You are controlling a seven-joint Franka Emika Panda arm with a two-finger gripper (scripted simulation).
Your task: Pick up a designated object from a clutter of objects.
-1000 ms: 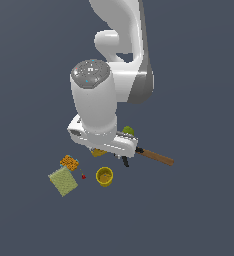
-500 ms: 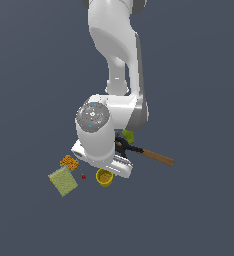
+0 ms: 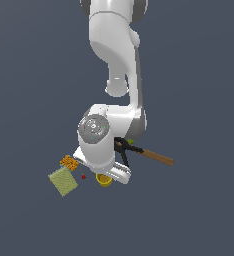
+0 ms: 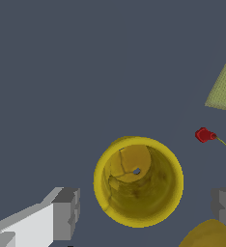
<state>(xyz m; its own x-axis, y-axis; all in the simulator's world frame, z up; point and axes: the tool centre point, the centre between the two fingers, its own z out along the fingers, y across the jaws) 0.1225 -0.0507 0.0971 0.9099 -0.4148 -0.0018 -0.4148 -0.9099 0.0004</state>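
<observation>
The arm had come down further than half a second before: its wrist housing sat lower in the exterior view and now covered part of the clutter. The gripper (image 4: 145,212) stood open, jaws wide apart, holding nothing. One grey fingertip (image 4: 66,213) lay to one side of the yellow cup (image 4: 138,180) and the other at the opposite side, neither touching it.

In the wrist view the cup stood upright, its round open rim facing the camera, between the two fingers. In the exterior view more than half of the cup (image 3: 104,181) showed under the white hand; half a second earlier more of its rim was visible, and a full second earlier nearly all of it.

A tiny red piece (image 4: 204,135) lay near the cup, apart from it, with a thin yellowish line running off from it. It showed in the exterior view too (image 3: 83,176), between the cup and the green sponge (image 3: 63,181). The sponge lay flat on the grey floor, and a corner of it also reached into the wrist view (image 4: 224,87). The orange-patterned packet (image 3: 69,162) sat just beside the sponge's upper corner.

On the exterior view's right, the black clamp (image 3: 123,150) and the wooden-handled tool (image 3: 156,157) stuck out from behind the wrist. These surrounding items had not shifted since the earlier frames.

A rounded yellow shape (image 4: 207,235) at the wrist view's edge, beside the cup, could not be identified.
</observation>
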